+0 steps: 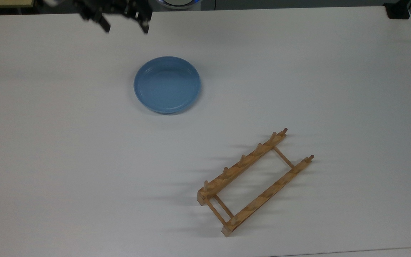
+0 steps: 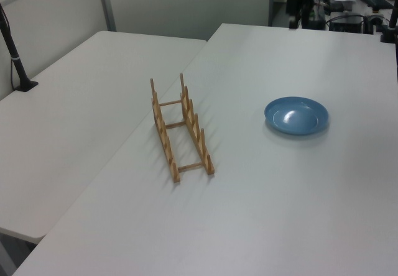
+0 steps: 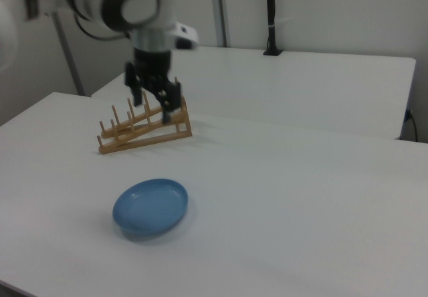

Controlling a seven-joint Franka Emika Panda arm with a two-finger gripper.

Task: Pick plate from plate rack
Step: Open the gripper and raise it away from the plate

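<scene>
The end effector point(image 1: 125, 19), fingers spread and holding nothing, hangs high above the worktop point(image 1: 298, 71) while the plate point(image 1: 167, 84) lies flat, well apart from the plate rack point(image 1: 253, 182), so the retreat should go straight up, clear of the rim.

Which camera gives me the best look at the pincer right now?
The right view: the pincer hangs high, well clear of the plate, fingers apart and empty. The top view catches the pincer at the picture's upper edge.
</scene>
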